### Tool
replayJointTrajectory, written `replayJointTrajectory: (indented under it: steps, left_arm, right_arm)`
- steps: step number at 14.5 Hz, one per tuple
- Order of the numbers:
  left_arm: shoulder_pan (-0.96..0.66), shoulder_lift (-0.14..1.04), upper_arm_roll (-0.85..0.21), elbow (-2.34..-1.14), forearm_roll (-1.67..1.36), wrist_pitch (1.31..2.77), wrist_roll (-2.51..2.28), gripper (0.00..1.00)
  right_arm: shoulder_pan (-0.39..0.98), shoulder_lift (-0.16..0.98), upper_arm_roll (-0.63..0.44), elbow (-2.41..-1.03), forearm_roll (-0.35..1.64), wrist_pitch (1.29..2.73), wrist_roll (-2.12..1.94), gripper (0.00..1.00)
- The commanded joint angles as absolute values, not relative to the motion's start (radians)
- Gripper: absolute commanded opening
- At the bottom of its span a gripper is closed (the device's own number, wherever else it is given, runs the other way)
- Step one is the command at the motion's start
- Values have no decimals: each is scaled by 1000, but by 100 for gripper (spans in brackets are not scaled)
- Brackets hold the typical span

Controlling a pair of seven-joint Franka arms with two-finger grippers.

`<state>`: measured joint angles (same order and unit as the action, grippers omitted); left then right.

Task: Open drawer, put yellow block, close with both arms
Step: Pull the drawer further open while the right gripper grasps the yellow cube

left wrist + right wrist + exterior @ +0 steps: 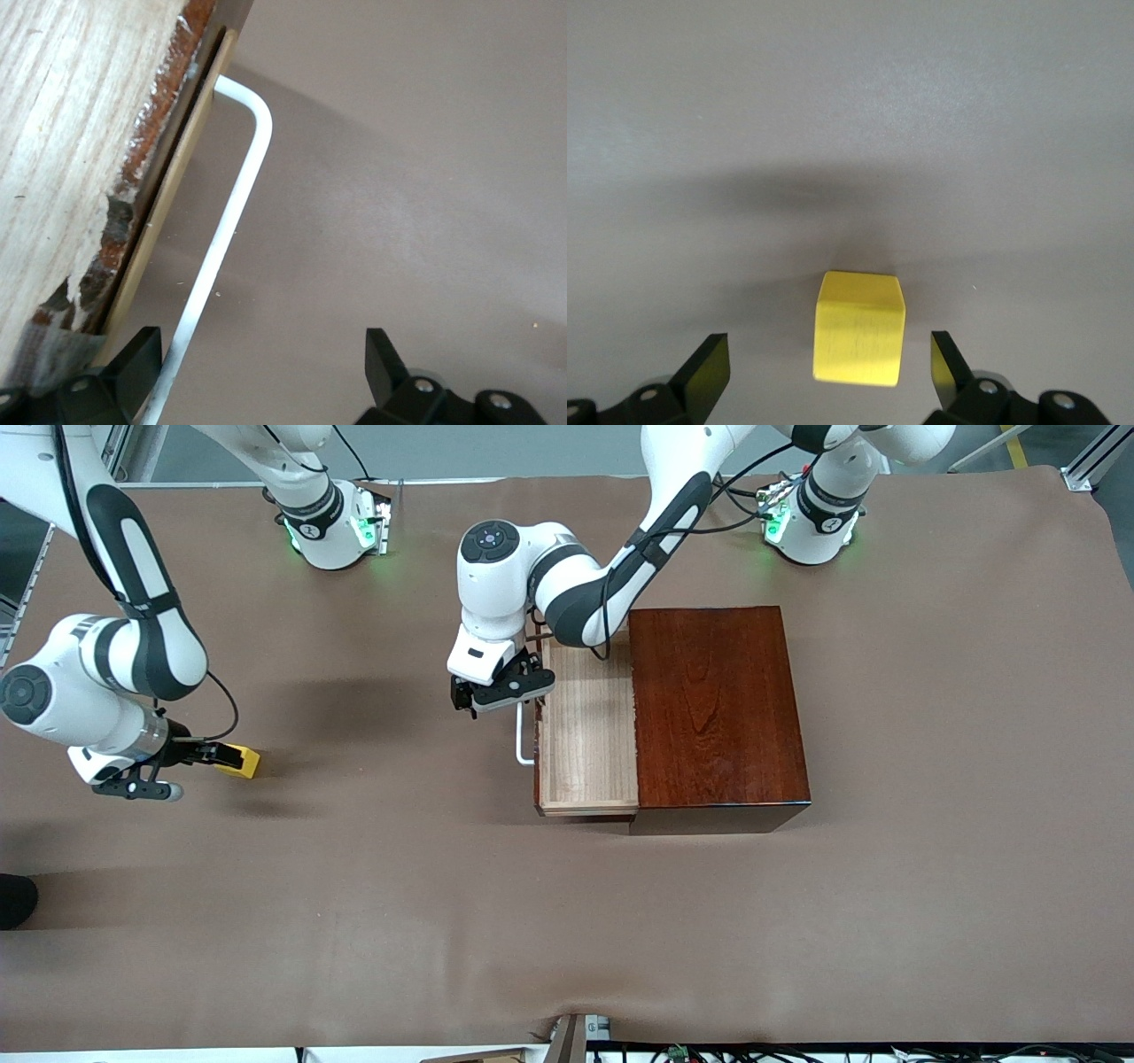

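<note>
The dark reddish-brown wooden box (718, 708) stands mid-table. Its drawer (589, 726) is pulled out toward the right arm's end, and its light wood interior is bare. The white U-shaped handle (524, 746) shows in the left wrist view (239, 195) beside the drawer's front (62, 133). My left gripper (502, 691) (261, 354) is open over the handle, with the bar close to one finger. The yellow block (241, 762) (859, 328) sits on the table near the right arm's end. My right gripper (221, 755) (828, 354) is open, above the block, which shows between the fingers in the right wrist view with gaps on both sides.
The brown cloth (567, 921) covers the whole table. A dark object (13, 899) lies at the table's edge near the right arm's end. Small hardware (576, 1036) sticks up at the table's edge nearest the front camera.
</note>
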<state>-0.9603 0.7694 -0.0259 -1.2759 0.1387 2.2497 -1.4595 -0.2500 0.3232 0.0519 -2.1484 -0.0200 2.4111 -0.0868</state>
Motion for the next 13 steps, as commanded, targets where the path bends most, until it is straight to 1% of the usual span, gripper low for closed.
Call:
replayJointTrajectory:
  steps: [1,5,7,8,10,13]
  left_arm:
    - [-974,805,-20,-1239,112,2312,-1499,100]
    - [-974,801,-18,-1243,114,2312,-1508,100]
    - [-974,793,-18,-1243,114,2303,-1506,100]
    - [-974,790,-15,-1244,121,2293,-1503,100]
    - [-974,788,-8,-1244,127,2266,-1485,100]
    - [-977,772,-6,-1244,129,2247,-1419,100]
  right_arm:
    - [-272,324,66,-2213,-35,2497,-97,100]
    - [-296,354,67,-2215,-35,2497,-94,100]
    - [-304,362,67,-2215,-35,2497,-95,83]
    - [-305,364,67,-2215,-35,2496,-97,72]
    - [-311,371,67,-2217,-34,2496,-95,31]
    - [-318,370,69,-2215,-32,2485,-92,6]
